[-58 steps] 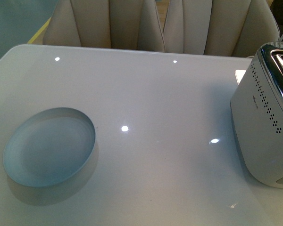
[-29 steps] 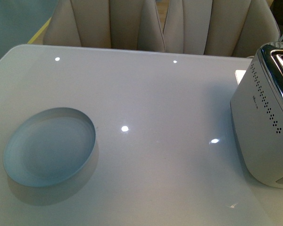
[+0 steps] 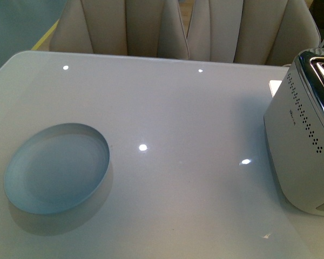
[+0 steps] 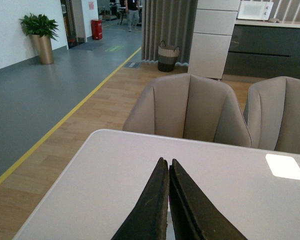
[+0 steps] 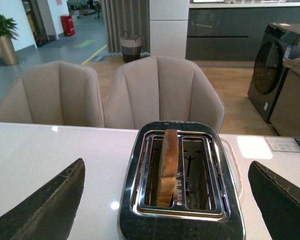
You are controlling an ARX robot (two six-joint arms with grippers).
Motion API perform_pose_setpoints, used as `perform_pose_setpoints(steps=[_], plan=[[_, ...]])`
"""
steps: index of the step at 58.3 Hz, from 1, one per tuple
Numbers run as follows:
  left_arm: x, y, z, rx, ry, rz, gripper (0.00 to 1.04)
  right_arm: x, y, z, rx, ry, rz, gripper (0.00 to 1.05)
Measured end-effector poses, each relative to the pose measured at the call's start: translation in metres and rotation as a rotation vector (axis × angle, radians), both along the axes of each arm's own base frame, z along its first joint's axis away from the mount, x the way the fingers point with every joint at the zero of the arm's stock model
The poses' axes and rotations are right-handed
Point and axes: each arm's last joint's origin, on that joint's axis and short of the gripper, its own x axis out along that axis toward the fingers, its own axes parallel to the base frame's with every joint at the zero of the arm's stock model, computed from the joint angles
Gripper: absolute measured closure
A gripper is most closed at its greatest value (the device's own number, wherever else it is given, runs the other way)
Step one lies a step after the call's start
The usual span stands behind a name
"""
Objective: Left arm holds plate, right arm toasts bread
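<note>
While neither arm shows in the front view, both wrist views catch their own fingers. Left gripper (image 4: 168, 170): two black fingers pressed together, tips meeting, nothing between them; it hangs above the white table (image 4: 230, 185). Right gripper (image 5: 167, 200): fingers spread wide, one finger (image 5: 45, 207) at each side of the view, nothing held; it sits above and just short of the toaster (image 5: 182, 177).

Plate (image 3: 56, 168): pale blue, round, low rim, bare. It rests flat on the table (image 3: 178, 113) at the near left, well apart from the toaster (image 3: 302, 145). No gripper touches it.

Toaster: white body, chrome top, two slots, at the right edge of the table, partly cut off in the front view. Rows of small vent holes run along its side.

Bread (image 5: 168, 167): one brown slice standing on edge in the toaster's left slot, its top edge rising above the chrome rim. The other slot holds nothing but its wire guides.

Beyond the far edge of the table stand two beige chairs (image 3: 151, 27), side by side, fronts toward the table. Ceiling lights make small bright spots on the glossy tabletop. Farther off, the left wrist view shows a grey floor with a yellow line, a potted plant (image 4: 39, 27) and a basket (image 4: 168, 55).
</note>
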Motion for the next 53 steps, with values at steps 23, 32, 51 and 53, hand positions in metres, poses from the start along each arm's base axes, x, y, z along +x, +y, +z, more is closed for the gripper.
perform_pose_setpoints(steps=[23, 32, 51, 53], plan=[[-0.011, 0.000, -0.006, 0.002, -0.016, 0.000, 1.02, 0.000, 0.000, 0.000, 0.000, 0.000, 0.000, 0.09], [-0.015, 0.000, -0.006, 0.003, -0.017, 0.000, 1.02, 0.000, 0.000, 0.000, 0.000, 0.000, 0.000, 0.09], [-0.028, 0.000, -0.009, 0.003, -0.012, 0.000, 1.02, 0.000, 0.000, 0.000, 0.000, 0.000, 0.000, 0.09], [-0.028, 0.000, -0.009, 0.003, -0.011, 0.000, 1.02, 0.000, 0.000, 0.000, 0.000, 0.000, 0.000, 0.09]])
